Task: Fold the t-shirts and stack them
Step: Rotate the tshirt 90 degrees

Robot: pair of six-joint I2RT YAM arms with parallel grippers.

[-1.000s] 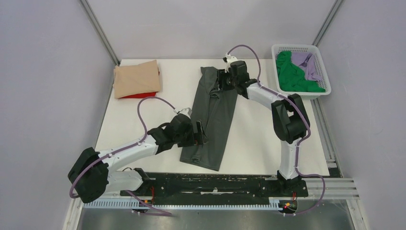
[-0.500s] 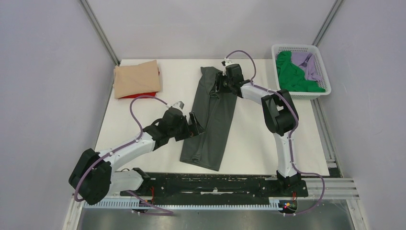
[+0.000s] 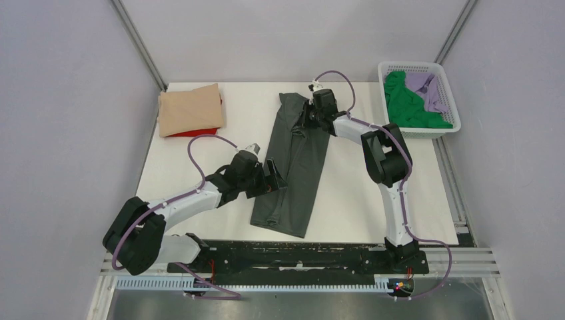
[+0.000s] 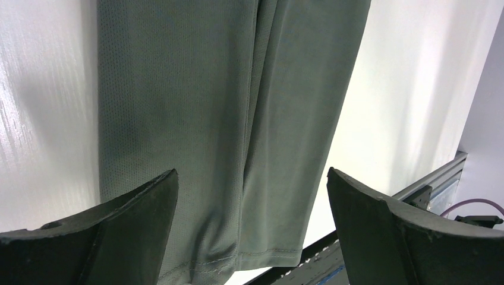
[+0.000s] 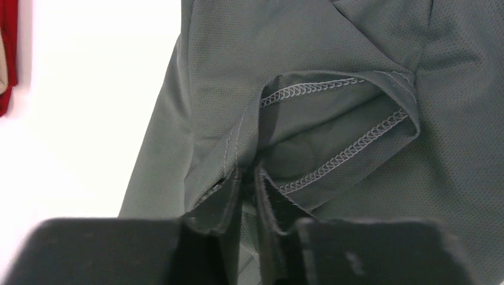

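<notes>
One floppy, light dark grey t-shirt [image 3: 298, 170] is pinched at its far end by the right fingers [image 5: 221, 206]; the left fingers [image 4: 128, 222] gape wide, empty.

no legible text, label, brand, number or sign appears on any surface in the three views.

The dark grey t-shirt [image 3: 296, 167] has a fine mesh weave. Left of it lie a tan t-shirt [image 3: 190, 110] and a red t-shirt [image 3: 196, 132]. Right of it are a white lattice basket [image 3: 413, 65], a green t-shirt [image 3: 406, 107] and a lilac t-shirt [image 3: 433, 90]. The counter [image 3: 200, 173] is white.
</notes>
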